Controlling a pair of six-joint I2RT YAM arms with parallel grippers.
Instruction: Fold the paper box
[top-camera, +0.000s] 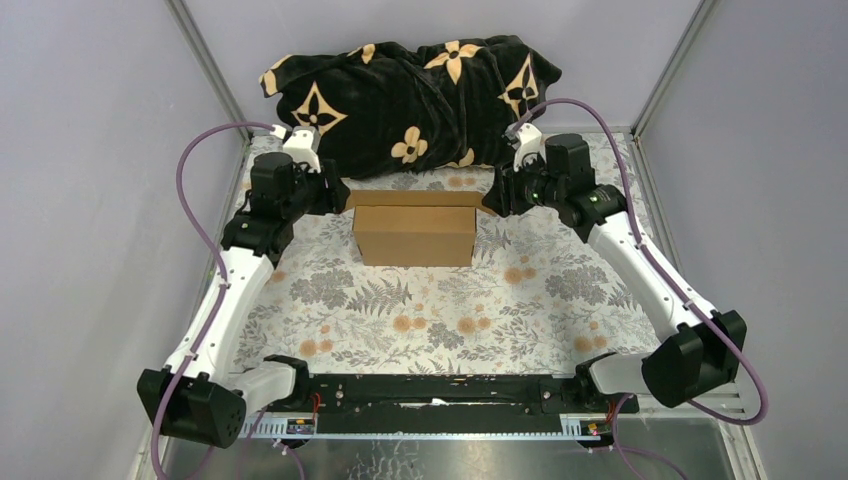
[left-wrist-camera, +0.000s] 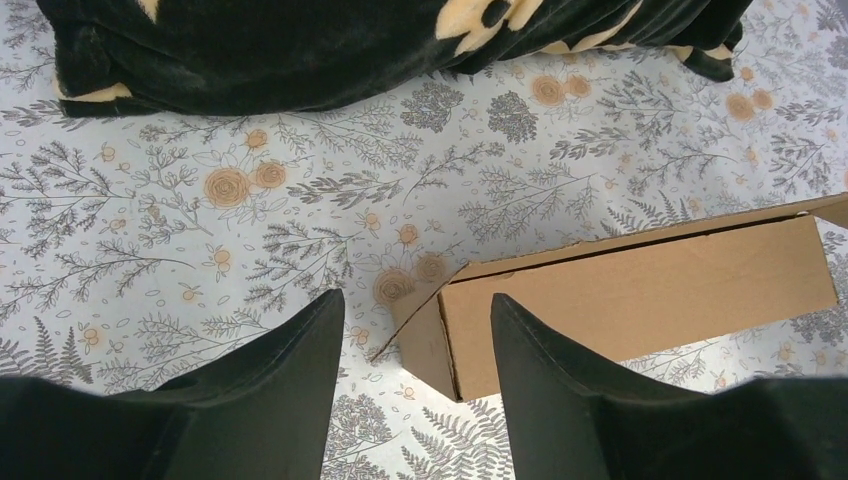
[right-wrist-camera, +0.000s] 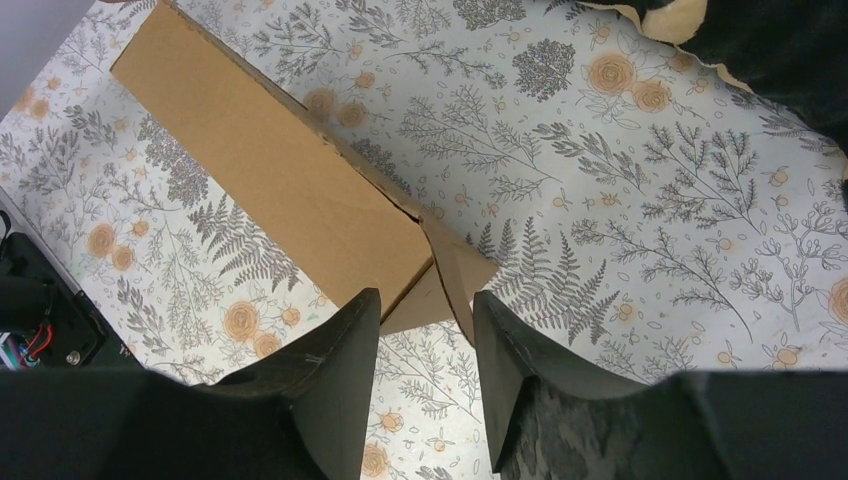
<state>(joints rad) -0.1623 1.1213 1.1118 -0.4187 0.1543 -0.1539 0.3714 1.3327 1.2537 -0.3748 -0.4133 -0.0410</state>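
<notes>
Centrally, in the upper middle of the overhead view, the paper box (top-camera: 414, 235) is seen lying on the floral tabletop (top-camera: 450, 310), just in front of a black patterned blanket (top-camera: 400, 90). The left claw (left-wrist-camera: 416, 300) is held fairly wide about the box's left end, whose flap stands ajar. The right claw (right-wrist-camera: 425, 300) is held narrower but parted, the opposite end flap between its fingers; contact cannot be told.

- My left arm (top-camera: 225, 290) reaches forward from its near-left base, with the wrist bent in toward the middle.
- My left gripper (left-wrist-camera: 416, 300) points down and inward. Its jaws are apart, with a clear gap between the black fingers (left-wrist-camera: 290, 370).
- My right arm (top-camera: 640, 265) mirrors it from the near right, wrist turned inward.
- My right gripper (right-wrist-camera: 426, 296) tilts down, jaws parted with a narrower gap than the left's.
</notes>
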